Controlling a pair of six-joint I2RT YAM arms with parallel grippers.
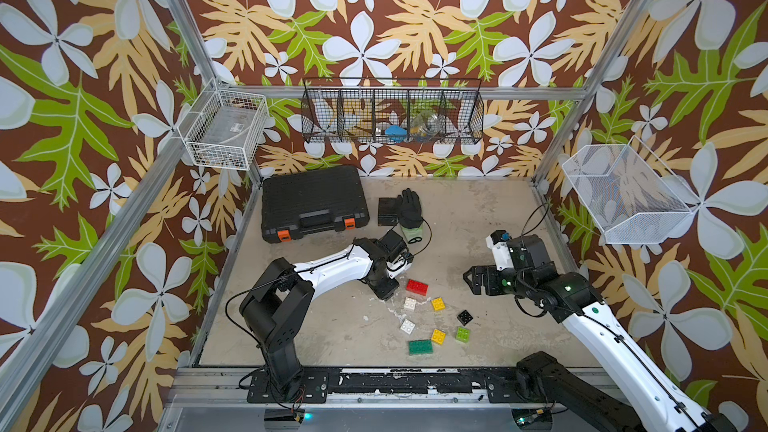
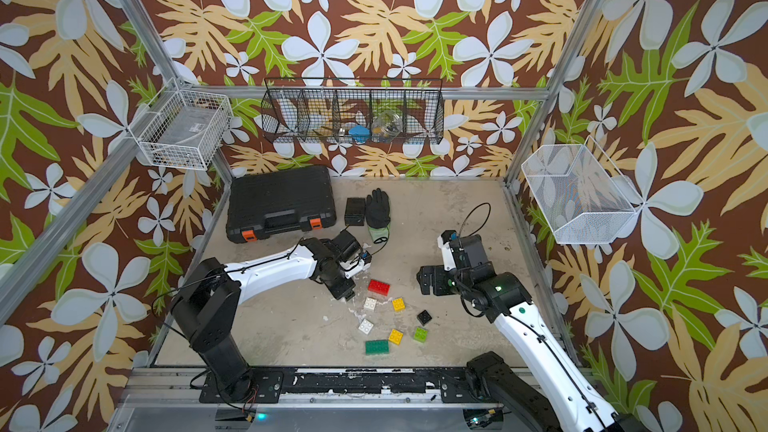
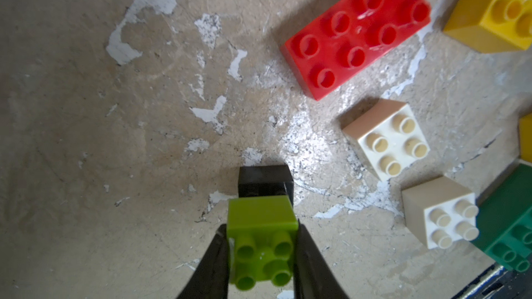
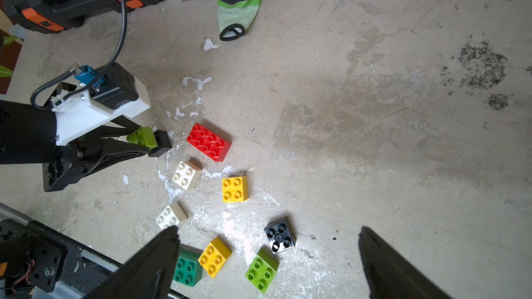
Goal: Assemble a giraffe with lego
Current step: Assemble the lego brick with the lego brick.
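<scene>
**A:** What's biggest down there?

**B:** The table (image 1: 478, 209). A black case (image 1: 313, 203) fills its back-left corner. A glove (image 1: 409, 211) and a small black box (image 1: 387, 210) lie just beside the case.

**A:** And the arms?

**B:** The left gripper (image 3: 262, 257) is low over the table, just beside the red brick (image 1: 417, 287). Its fingers (image 3: 311, 266) pinch a lime brick (image 3: 262, 243) from both sides. A black brick (image 3: 263, 181) joined under it pokes out past the fingertips. I cannot tell whether that one touches the table.

**A:** The right one?

**B:** The right gripper (image 1: 469, 281) hangs well apart, with its fingers (image 4: 155, 260) spread wide and nothing held.

**A:** The remaining lego?

**B:** It lies loose between the two arms. The dark green brick (image 1: 420, 347) is nearest the front rail. Then come the small squares:
- a white brick (image 1: 409, 304) near a yellow brick (image 1: 437, 304)
- a second white brick (image 1: 407, 326)
- a second yellow brick (image 1: 438, 336)
- a loose black brick (image 1: 464, 317)
- a loose lime brick (image 1: 462, 334)

In the right wrist view, the last two show in the gap between the spread fingers.
</scene>
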